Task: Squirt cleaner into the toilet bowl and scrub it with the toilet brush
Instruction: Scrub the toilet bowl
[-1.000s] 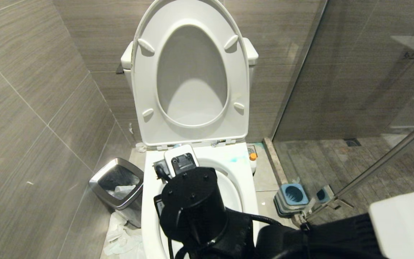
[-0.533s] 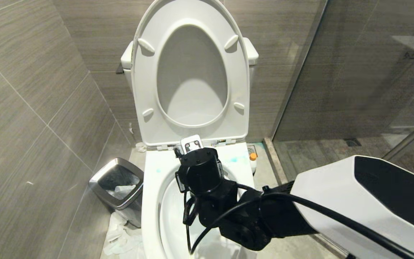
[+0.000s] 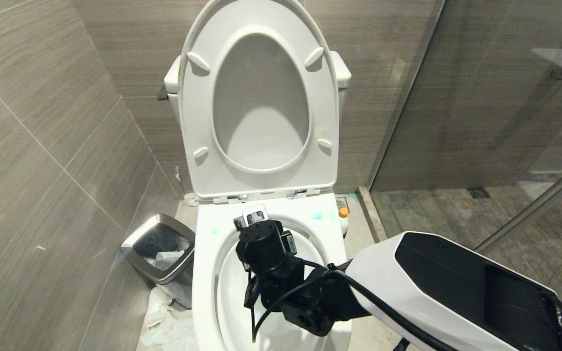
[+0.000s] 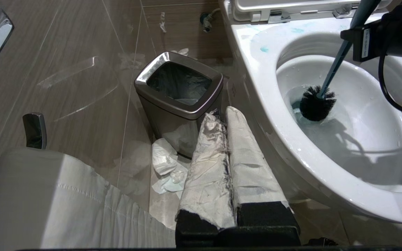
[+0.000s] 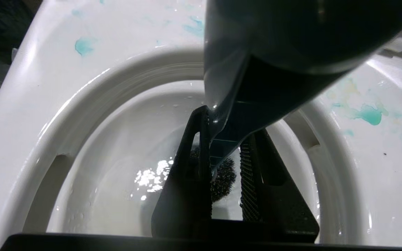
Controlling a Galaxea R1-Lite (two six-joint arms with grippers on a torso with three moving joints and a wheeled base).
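The white toilet bowl [image 3: 204,273] stands open, its seat and lid [image 3: 261,29] raised against the tank. My right gripper [image 5: 227,125] points down into the bowl and is shut on the slate-blue handle [image 4: 337,59] of the toilet brush. The brush's dark head [image 4: 317,104] sits in the bluish water at the bowl's bottom. In the head view the right wrist [image 3: 261,243] hides the fingers. Turquoise cleaner blots [image 5: 370,115] mark the rim, and one cleaner blot [image 4: 263,48] lies at its back left. My left gripper [image 4: 222,113], wrapped in white, is shut and empty, held high, out of the head view.
A steel-rimmed bin [image 3: 161,248] stands left of the toilet with crumpled tissue [image 3: 164,317] on the floor before it. A small orange-capped bottle [image 3: 343,217] sits behind the bowl on the right. A glass shower screen [image 3: 456,97] closes the right side; a tiled wall is on the left.
The right arm has sunk from close under the head camera down into the bowl, carrying the brush. Its white forearm now covers the floor at the right.
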